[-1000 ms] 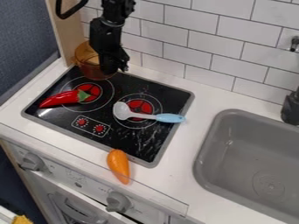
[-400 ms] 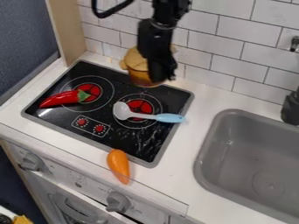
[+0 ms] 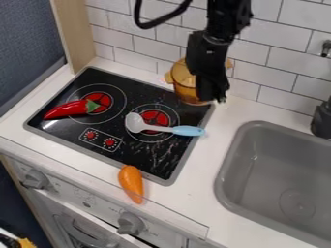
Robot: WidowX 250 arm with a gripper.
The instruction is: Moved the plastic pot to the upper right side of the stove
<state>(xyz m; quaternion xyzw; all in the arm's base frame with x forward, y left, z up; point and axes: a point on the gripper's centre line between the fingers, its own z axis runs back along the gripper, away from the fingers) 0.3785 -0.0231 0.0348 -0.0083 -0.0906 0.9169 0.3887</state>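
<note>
Amber plastic pot (image 3: pixel 184 85) in the grasp of the end effector (image 3: pixel 213 95), at the stove's far right corner.
The pot shows just left of the end effector, in front of the tiled wall (image 3: pixel 257 50). Below and left of the end effector, a white spoon with a blue handle (image 3: pixel 165 129) lies across the right burner; farther left, a red pepper (image 3: pixel 63 110) touches the left burner. An orange carrot (image 3: pixel 131 183) lies well below, at the stove's (image 3: pixel 72 125) near edge, and the sink (image 3: pixel 275 169) is to the lower right.

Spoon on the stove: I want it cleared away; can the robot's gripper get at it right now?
Probably not: the gripper has the pot in its grip, though nothing lies over the spoon.
</note>
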